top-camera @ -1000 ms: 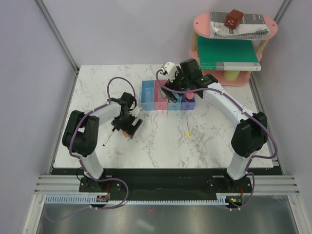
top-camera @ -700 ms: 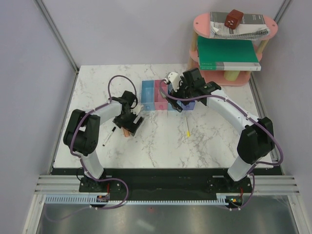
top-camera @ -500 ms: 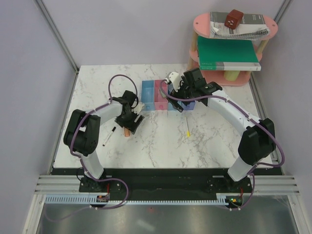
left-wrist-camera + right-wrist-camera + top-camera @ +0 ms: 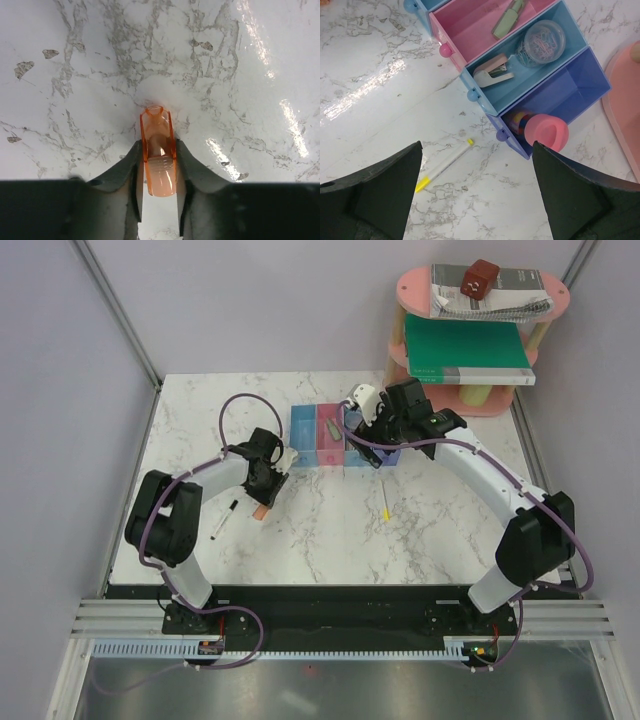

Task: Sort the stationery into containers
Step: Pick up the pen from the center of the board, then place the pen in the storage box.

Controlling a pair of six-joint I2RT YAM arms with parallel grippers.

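Orange stick flat on bench, left of bins. My left gripper pinching its near half. Risk: off-centre hold on slick plastic, so stick may pivot or slip out on lift. Right gripper spread wide above bins; arms may clash if I carry stick across.

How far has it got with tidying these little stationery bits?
Partly done. A green piece lies in the pink bin, a peach clip in the light blue bin, a pink cylinder in the dark blue bin. In hand: the left tool grips the orange stick on the table. Left: the yellow pen and black pen, both lying loose on it.
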